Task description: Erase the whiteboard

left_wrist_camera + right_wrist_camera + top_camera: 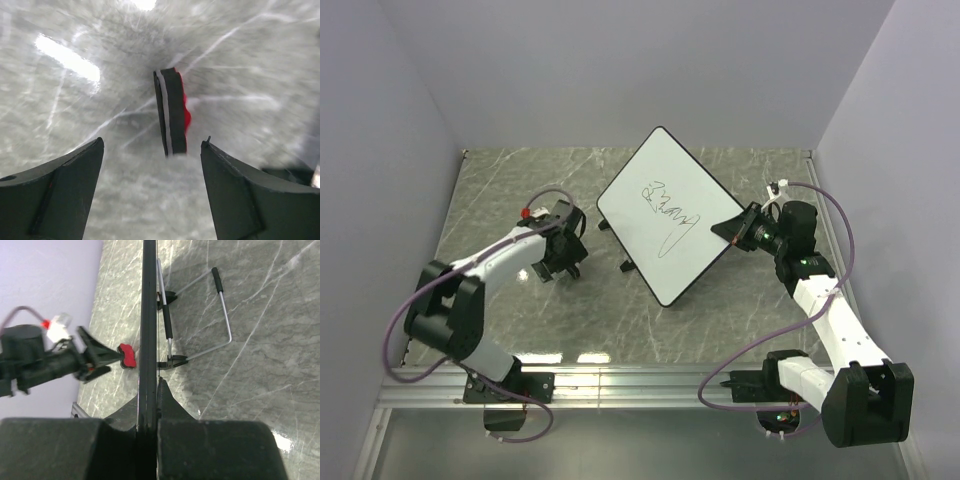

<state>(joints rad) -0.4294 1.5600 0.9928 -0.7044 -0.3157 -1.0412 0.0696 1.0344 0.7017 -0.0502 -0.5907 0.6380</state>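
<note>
My right gripper (738, 232) is clamped on the right edge of the whiteboard (695, 190). From the right wrist camera I see the thin black rim (148, 315) running straight away from me, pinched between the two fingers. The board sits about mid-table and a little to the right, turned cornerwise, one corner toward the far wall and one toward the near edge. Its white face is turned up toward the overhead camera. I cannot tell whether its lower edge rests on the table (520, 190). A black marker scribble (667, 212) crosses the middle of the face. A bent wire stand (225, 315) with small black feet shows on the back side.

My left gripper (563, 262) is low over the grey marbled surface, left of the board and clear of it. Its fingers (75, 170) are spread apart and hold nothing. Just ahead of the fingertips a small red-and-black eraser (172, 112) stands on its edge on the table, lined up with the gap and touching neither finger. The right wrist view shows that eraser (127, 355) too, just beyond the left gripper's tips and near the board's face.
</note>
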